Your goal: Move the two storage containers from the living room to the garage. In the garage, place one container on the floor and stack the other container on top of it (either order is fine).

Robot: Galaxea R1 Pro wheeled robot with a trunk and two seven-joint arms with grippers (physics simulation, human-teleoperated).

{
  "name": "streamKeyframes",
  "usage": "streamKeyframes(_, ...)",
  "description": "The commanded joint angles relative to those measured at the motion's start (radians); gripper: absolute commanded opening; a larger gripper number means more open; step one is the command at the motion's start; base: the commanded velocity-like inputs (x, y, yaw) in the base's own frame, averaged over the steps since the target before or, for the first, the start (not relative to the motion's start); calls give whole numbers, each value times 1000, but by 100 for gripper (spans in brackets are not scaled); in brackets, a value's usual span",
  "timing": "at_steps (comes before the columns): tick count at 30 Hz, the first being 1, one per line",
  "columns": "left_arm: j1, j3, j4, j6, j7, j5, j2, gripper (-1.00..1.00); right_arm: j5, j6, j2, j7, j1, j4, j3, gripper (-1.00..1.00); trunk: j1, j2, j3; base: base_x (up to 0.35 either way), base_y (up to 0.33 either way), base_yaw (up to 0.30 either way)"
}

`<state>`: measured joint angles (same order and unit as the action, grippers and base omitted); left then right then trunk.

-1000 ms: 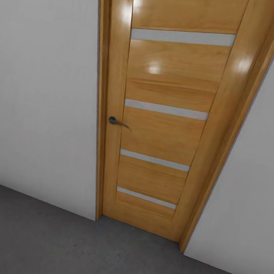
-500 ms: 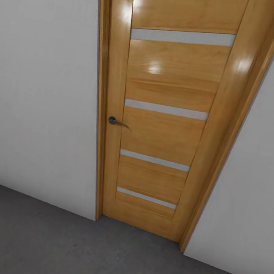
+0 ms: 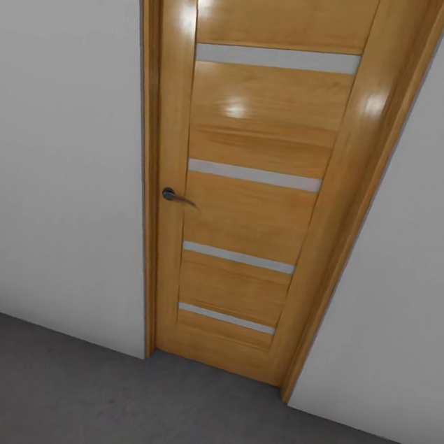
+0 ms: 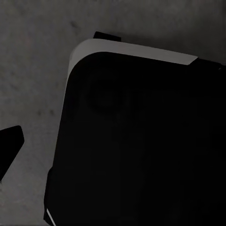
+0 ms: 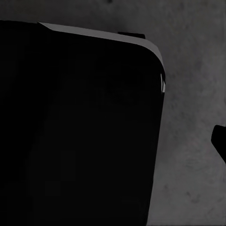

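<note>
- Facing you is a closed wooden side door (image 3: 255, 184), its dark handle (image 3: 173, 195) at the left edge; four pale strips cross the panel.
- White-grey walls (image 3: 55, 156) flank the frame left and right and meet the floor (image 3: 117, 412) in a clean line.
- You have bare dark concrete between you and the door.
- Both wrist views look down on the robot's dark base (image 4: 141, 141) over that floor.
- You cannot tell either tool's state; the containers' place is unseen.

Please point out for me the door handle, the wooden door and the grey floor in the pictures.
door handle (image 3: 170, 194): head view, on the dark round base of the lever.
wooden door (image 3: 247, 215): head view, on a middle wood panel.
grey floor (image 3: 84, 400): head view, on bare concrete before the door.
</note>
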<state>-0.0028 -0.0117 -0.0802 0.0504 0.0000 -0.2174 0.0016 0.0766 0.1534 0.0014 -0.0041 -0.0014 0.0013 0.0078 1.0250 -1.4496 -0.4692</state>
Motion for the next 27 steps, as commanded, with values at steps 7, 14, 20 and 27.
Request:
streamKeyframes(7, 0, -1, 0, 2, 0, -5, 0, 100, 8, 2, -1, 0, 0, 0, 0, 100, 0, 0, -1, 0, 0, -163)
streamKeyframes(14, 0, -1, -1, 3, 0, -5, 0, 100, 9, 2, -4, 0, 0, 0, 1, 100, 0, 0, -1, 0, 0, -17)
streamKeyframes(20, 0, -1, -1, 3, 0, -5, 0, 100, 9, 0, -6, 1, 0, 0, 1, 100, 0, 0, -1, 0, 0, -2)
streamKeyframes(27, 0, -1, 0, 2, 0, -5, 0, 100, 11, 2, -6, 0, 0, 0, 1, 100, 0, 0, -1, 0, 0, 0)
